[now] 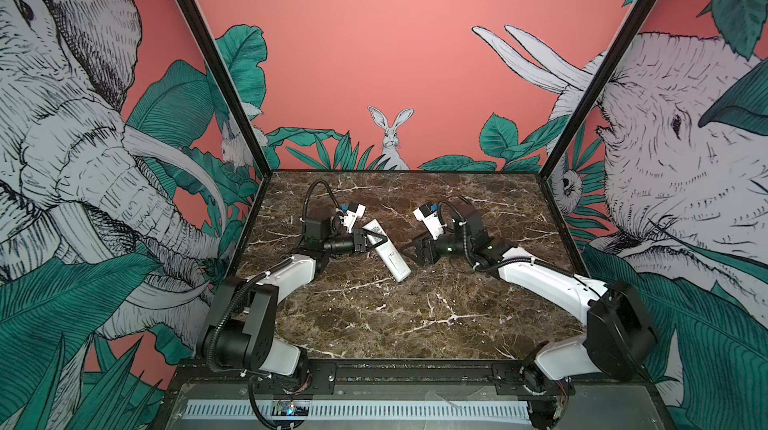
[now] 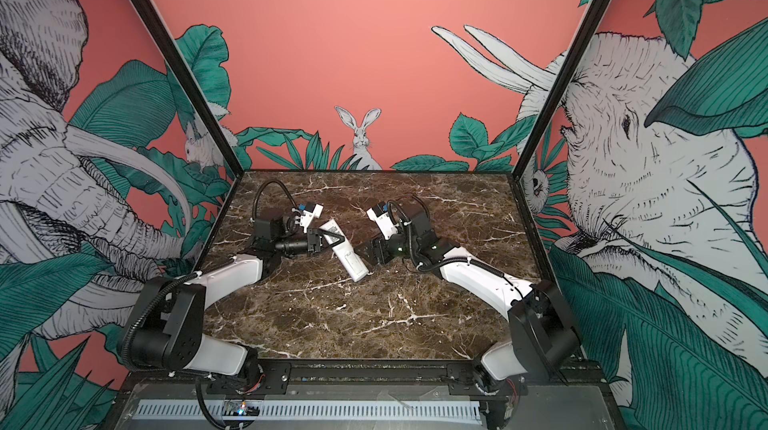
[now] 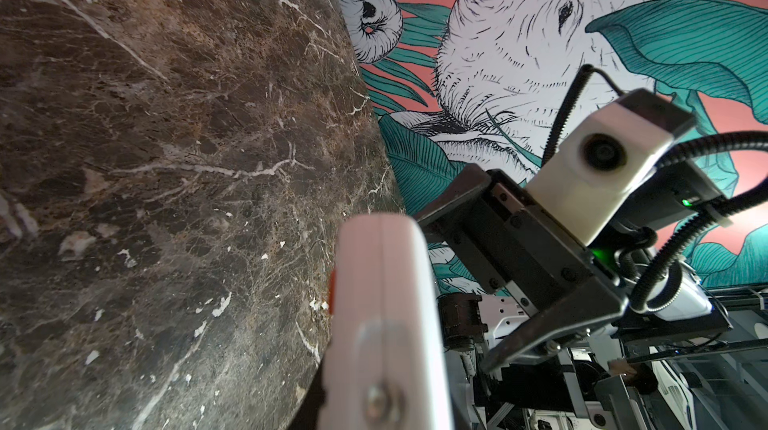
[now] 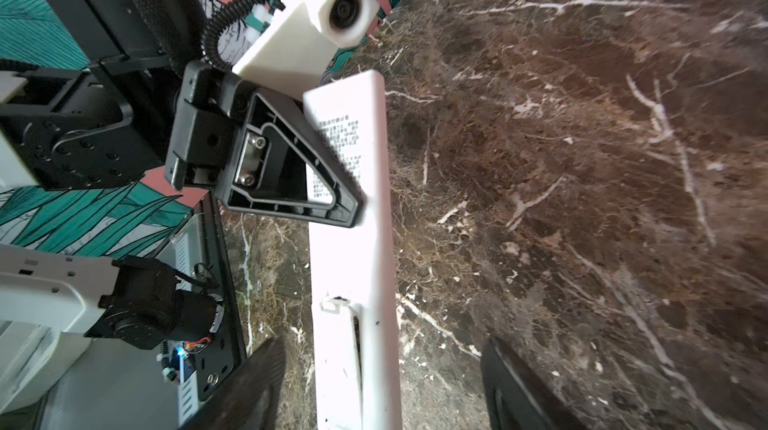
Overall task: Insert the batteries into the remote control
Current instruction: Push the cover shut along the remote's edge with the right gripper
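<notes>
The remote control (image 1: pixel 390 256) (image 2: pixel 345 256) is held aslant above mid-table with its plain white back up. My left gripper (image 1: pixel 373 239) (image 2: pixel 328 237) is shut on its far half; the right wrist view shows that triangular finger (image 4: pixel 291 166) clamped over the printed label. In the right wrist view the remote control (image 4: pixel 353 249) runs between the fingers of my open right gripper (image 4: pixel 382 344), which touch neither side. A back cover (image 4: pixel 336 361) at its near end sits slightly ajar, with a dark slit along one edge. The batteries are out of view.
The brown marble tabletop (image 1: pixel 374 324) is closed in by patterned walls at the back and both sides. A black rail (image 1: pixel 395 369) carrying both arm bases runs along the front edge. The right arm's wrist camera (image 3: pixel 602 153) faces the left wrist view.
</notes>
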Motion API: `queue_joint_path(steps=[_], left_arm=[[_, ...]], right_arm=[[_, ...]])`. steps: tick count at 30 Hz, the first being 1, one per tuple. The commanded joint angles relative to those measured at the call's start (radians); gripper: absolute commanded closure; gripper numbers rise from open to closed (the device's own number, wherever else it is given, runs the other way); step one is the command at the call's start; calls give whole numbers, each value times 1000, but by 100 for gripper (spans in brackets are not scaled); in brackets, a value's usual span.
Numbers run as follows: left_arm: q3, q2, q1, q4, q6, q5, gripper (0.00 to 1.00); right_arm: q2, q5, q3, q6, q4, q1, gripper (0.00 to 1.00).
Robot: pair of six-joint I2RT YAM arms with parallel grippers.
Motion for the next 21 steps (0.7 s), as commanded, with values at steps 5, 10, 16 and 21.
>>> queue_joint_path(steps=[5,10,16,21], left_arm=[[5,-47,-5,67,-16,35,99],[3,-48,-6,90,-30,40,99],[2,-53,-5,100,-35,44,99],[1,-54,-7,107,-40,45,99]], right_arm=[[68,-111,29,37,25,-6,26],[114,-97,21,37,31,-5,27],[165,-23,23,18,-18,-5,28],[190,49,33,9,-73,-9,28]])
